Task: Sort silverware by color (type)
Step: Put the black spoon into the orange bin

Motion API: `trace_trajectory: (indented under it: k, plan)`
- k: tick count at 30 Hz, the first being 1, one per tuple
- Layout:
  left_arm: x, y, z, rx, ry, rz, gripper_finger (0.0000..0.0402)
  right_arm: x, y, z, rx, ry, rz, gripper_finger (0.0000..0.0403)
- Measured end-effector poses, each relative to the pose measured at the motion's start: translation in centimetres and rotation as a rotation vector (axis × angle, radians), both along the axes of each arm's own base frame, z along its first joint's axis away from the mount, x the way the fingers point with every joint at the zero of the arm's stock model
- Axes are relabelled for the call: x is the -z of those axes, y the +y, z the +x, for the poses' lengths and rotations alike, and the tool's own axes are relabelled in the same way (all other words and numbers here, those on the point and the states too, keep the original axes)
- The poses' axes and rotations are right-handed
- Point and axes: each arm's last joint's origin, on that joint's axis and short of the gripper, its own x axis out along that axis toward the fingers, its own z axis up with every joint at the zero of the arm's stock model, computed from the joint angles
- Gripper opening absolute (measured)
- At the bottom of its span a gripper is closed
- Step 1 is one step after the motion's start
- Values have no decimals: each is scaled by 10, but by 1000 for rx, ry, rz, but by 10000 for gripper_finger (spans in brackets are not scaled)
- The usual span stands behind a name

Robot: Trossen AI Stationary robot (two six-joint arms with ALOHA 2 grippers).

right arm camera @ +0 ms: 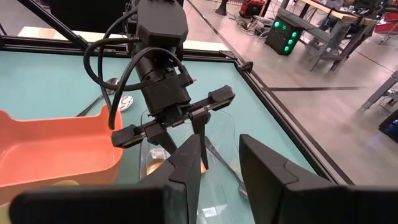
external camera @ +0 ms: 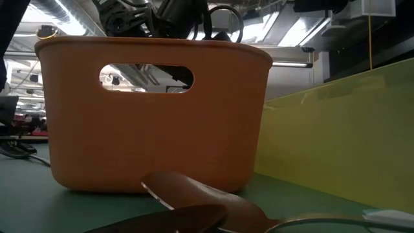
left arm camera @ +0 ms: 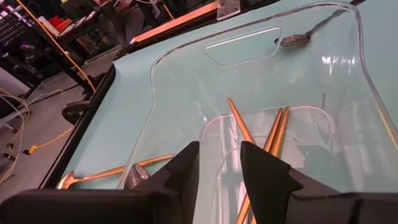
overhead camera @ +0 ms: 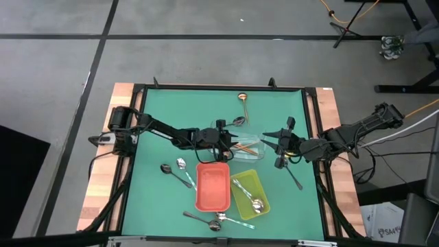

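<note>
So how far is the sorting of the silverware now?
Partly done. Copper-gold pieces lie in the clear tray, and one silver spoon in the yellow-green tray. The left gripper hovers over the clear tray, fingers open and empty; the right gripper waits beside it. Left: spoons loose on the mat; the red tray looks empty.

the high view looks straight down from above, taking in the whole green desk (overhead camera: 158, 123) and both arms. the low view sits at desk level, pressed close against the red tray (external camera: 152, 110) with the yellow-green tray (external camera: 349, 129) beside it, facing the room behind. the left wrist view looks down past its own fingers (left arm camera: 180, 174) into the clear tray (left arm camera: 261, 81). the right wrist view faces across that same clear tray (right arm camera: 217, 205) toward the left hand (right arm camera: 180, 127), with the red tray (right arm camera: 56, 149) shared too.
</note>
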Motion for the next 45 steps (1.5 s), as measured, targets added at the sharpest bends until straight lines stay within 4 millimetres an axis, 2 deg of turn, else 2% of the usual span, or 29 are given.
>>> trace_trajectory:
  k: [13, 20, 27, 35, 45]
  plan:
    - [-4, -3, 2, 2, -23, 2, 112, 0, 0, 0, 0, -1, 1, 99]
    - [-27, -13, 16, 24, -102, 3, 112, -2, -1, -2, 3, -11, 13, 99]
    - [-56, -31, 23, 47, -177, 4, 112, -5, -5, -16, -30, -26, 211, 99]
    - [-93, -48, 5, 66, -226, -52, 112, 4, -10, -33, -22, 90, 431, 99]
    - [-135, -59, -29, 61, -225, -173, 112, 19, -13, -44, 69, 261, 548, 99]
